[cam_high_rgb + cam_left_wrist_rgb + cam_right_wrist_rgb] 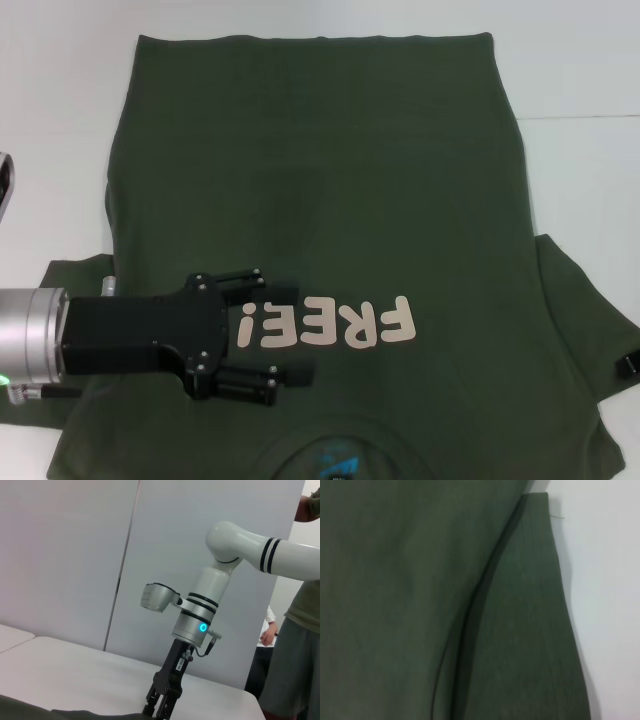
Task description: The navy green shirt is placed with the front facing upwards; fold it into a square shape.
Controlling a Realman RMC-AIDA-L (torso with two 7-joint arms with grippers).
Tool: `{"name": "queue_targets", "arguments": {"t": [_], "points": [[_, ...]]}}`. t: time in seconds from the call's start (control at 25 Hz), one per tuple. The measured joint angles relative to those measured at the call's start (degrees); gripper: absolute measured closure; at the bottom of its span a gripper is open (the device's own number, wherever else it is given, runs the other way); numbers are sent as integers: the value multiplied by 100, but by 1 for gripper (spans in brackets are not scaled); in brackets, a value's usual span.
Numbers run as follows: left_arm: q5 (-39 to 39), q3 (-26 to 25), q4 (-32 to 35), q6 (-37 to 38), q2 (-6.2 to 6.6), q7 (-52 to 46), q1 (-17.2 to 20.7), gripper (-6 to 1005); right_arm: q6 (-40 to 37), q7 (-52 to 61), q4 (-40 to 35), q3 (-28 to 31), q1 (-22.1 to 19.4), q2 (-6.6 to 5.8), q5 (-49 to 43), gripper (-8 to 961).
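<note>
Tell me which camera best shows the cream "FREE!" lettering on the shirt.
The head view: the cream "FREE!" block lettering reads whole on the dark olive-green cloth shirt, beside the left gripper. The right wrist view shows only plain green cloth; the left wrist view shows no lettering.

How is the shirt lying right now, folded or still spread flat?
Spread flat, front up: the navy green shirt shows its FREE! lettering, sleeves out both sides. The left gripper is over it, jaws open.

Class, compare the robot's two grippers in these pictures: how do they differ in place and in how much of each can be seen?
The left gripper, black with open fingers, hovers over the dark olive-green cloth shirt beside its cream letters. The right gripper stands at the shirt's sleeve edge, pointing down; the head view shows only a black tip of it. Both are black and at the shirt.
</note>
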Motion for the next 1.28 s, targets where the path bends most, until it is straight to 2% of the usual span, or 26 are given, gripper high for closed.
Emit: {"name": "queue_targets", "arguments": {"t": [0.36, 0.48, 0.72, 1.12, 1.28], "points": [[-10, -12, 0, -7, 0, -2, -10, 88, -23, -23, 31, 0, 0, 7, 150, 209], [-9, -21, 0, -7, 0, -3, -9, 88, -21, -12, 115, -4, 6, -7, 153, 395], [-12, -20, 0, -5, 0, -1, -8, 90, -45, 17, 150, -2, 15, -17, 132, 597], [-13, -27, 0, -5, 0, 2, -8, 92, -17, 38, 88, -6, -31, -36, 126, 748], [-13, -32, 0, -6, 0, 9, -8, 93, -18, 43, 86, -4, -33, -47, 125, 861]]}}
